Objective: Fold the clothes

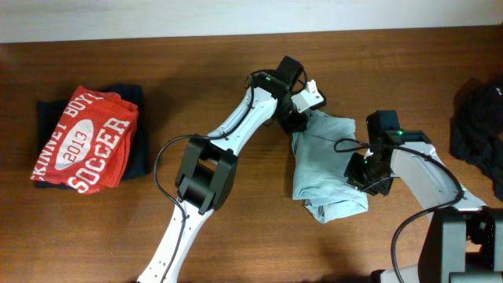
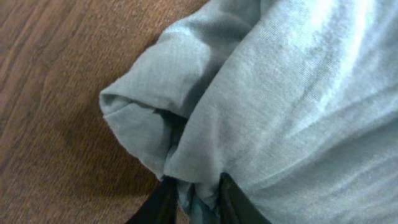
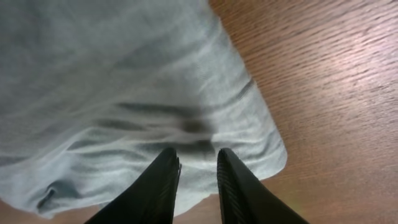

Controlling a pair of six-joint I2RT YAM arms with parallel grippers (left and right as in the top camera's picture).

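While the pale grey-blue t-shirt (image 1: 324,165) lies right of centre in the overhead view, it is a narrow, lumpy bundle on the wooden table (image 1: 259,236), not yet a tidy fold. At the bundle's upper left corner, my left gripper (image 2: 194,186) has its jaws nearly together with a tuck of the cloth pinched between them, which the left wrist view shows plainly. At the bundle's right edge, lower down, my right gripper (image 3: 196,158) has its jaws drawn close, tips pressed into puckered fabric near a rounded corner. Creases run toward those tips, but I cannot tell whether it has a real hold. I judge the fold to be partway: the shirt looks doubled over lengthwise, yet its lower end is rumpled and the edges do not line up. What is left, as I read it, is smoothing and at least one more fold. Far left in the frame, a folded red soccer t-shirt (image 1: 82,141) sits on a dark garment (image 1: 140,157). A black garment (image 1: 479,118) lies loose at the right edge.
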